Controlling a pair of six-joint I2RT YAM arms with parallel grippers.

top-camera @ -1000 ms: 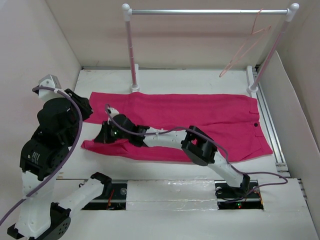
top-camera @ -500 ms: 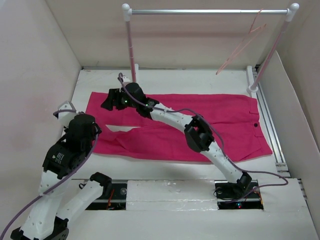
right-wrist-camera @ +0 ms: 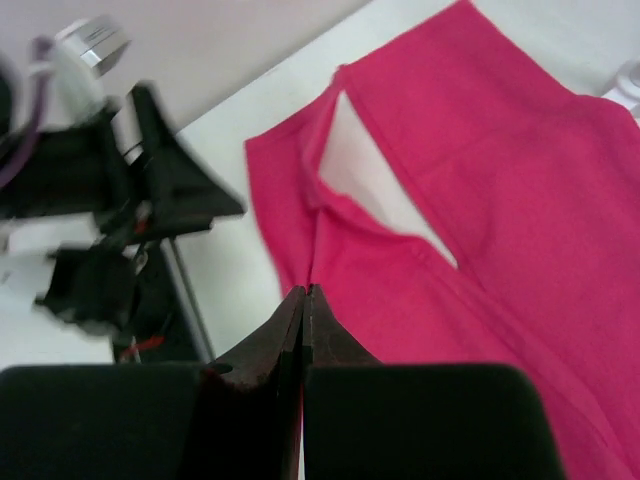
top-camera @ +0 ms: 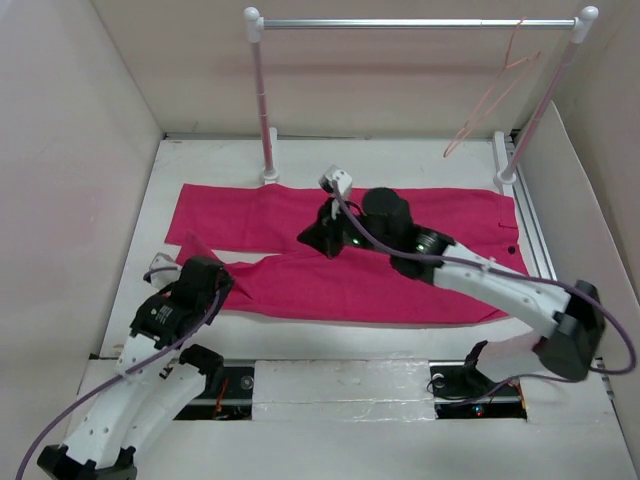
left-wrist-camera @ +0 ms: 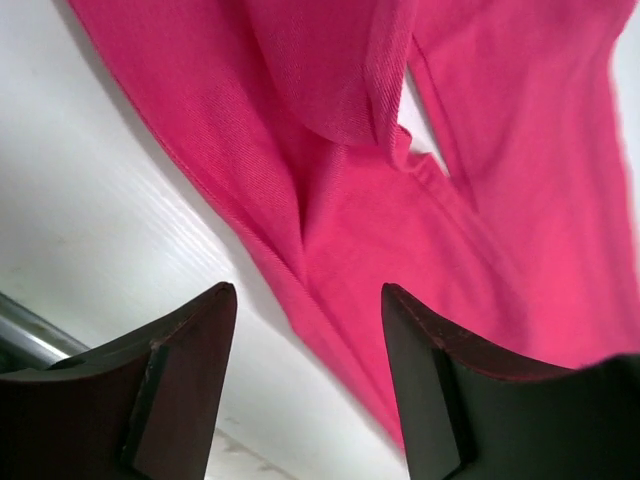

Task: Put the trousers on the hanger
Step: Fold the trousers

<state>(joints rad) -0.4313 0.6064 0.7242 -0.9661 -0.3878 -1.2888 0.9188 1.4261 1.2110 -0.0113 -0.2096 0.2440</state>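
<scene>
Left gripper (left-wrist-camera: 307, 292): fingers spread, empty, above the trousers' (top-camera: 250, 215) near left edge.
Right gripper (right-wrist-camera: 305, 296): fingers pressed together (nothing seen between them), over the trousers' middle.
Trousers: spread flat on the table (top-camera: 400, 160), legs pointing left.
Hanger (top-camera: 490, 95): hooked on the rail (top-camera: 410, 22), far right, tilted.

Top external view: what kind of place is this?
Probably a lab robot test cell, not a home: plain walls boxing in a white table, a rail carrying one hanger, trousers spread flat.

Top view overhead — wrist views both close over trousers (left-wrist-camera: 520, 180).
</scene>
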